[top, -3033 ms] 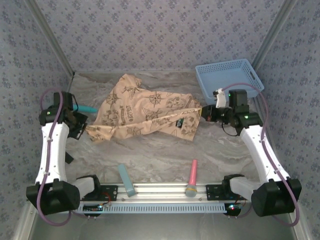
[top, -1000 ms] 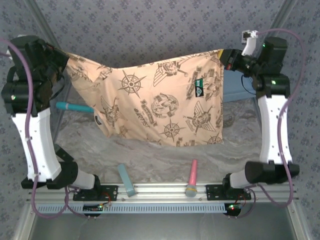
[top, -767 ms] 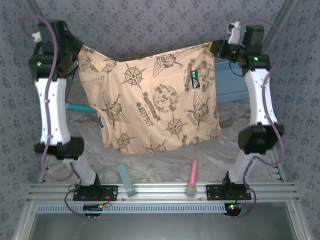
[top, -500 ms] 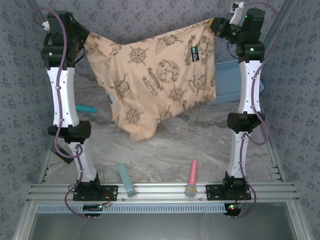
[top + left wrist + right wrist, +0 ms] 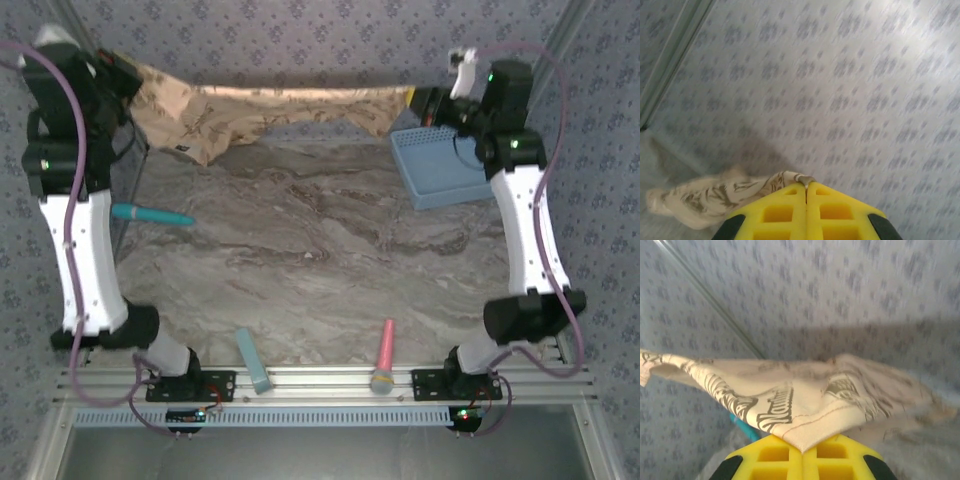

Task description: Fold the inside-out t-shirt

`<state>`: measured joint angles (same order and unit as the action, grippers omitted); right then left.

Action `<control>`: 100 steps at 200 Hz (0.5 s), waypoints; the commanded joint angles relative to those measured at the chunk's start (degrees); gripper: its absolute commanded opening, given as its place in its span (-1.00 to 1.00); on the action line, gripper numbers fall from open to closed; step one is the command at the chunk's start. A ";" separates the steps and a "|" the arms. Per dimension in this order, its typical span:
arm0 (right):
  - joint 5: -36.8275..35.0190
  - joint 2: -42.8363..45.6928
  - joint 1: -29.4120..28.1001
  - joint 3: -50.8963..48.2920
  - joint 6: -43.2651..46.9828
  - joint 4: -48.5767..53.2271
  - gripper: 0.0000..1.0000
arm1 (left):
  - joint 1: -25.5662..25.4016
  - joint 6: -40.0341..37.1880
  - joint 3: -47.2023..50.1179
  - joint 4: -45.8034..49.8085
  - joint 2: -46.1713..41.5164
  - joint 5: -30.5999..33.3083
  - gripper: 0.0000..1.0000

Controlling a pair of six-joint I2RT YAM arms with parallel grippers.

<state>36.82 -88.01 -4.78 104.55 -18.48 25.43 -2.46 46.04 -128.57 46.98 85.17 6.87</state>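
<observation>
The inside-out t-shirt hangs in the air as a long, narrow band over the far end of the tabletop, stretched between the two raised arms close to the patterned back wall. The left pincer is clamped on the shirt's left end, where the cloth bunches and sags in a loose fold. The right pincer is clamped on the right end, just beside the far left corner of the blue basket, which sits at the far right of the tabletop. Between the two grips the upper edge of the cloth runs nearly level and taut.

In the left wrist view the yellow fingers are pressed together with a thin edge of printed cloth nipped at their tips, and the rest of the shirt trails off to the left, blurred. In the right wrist view the fingers meet on a pointed corner of the shirt, and the cloth spreads away from them toward the wall with its brown print and lettering plain to see.

Three things lie on the tabletop, well apart from the shirt: a teal stick near the left side, and a light blue bar and a pink tool at the near edge, by the rail
</observation>
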 commanded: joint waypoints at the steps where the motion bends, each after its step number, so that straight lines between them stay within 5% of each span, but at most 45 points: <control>1: -5.23 6.35 -2.15 -20.22 3.61 -6.34 -1.00 | -1.64 2.02 27.89 -7.34 -11.43 -2.16 -1.00; 42: -5.99 17.88 -4.05 -52.65 -3.31 -14.74 -1.00 | -3.17 17.05 67.94 -6.03 -29.61 -6.00 -1.00; 100: -8.90 25.39 -4.81 -70.46 -6.33 -5.23 -1.00 | -6.77 23.74 83.83 11.69 -37.95 -5.56 -1.00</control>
<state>30.00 -66.87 -9.43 37.26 -23.31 16.78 -9.13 64.77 -45.89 51.59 51.42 1.89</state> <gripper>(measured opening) 0.058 0.057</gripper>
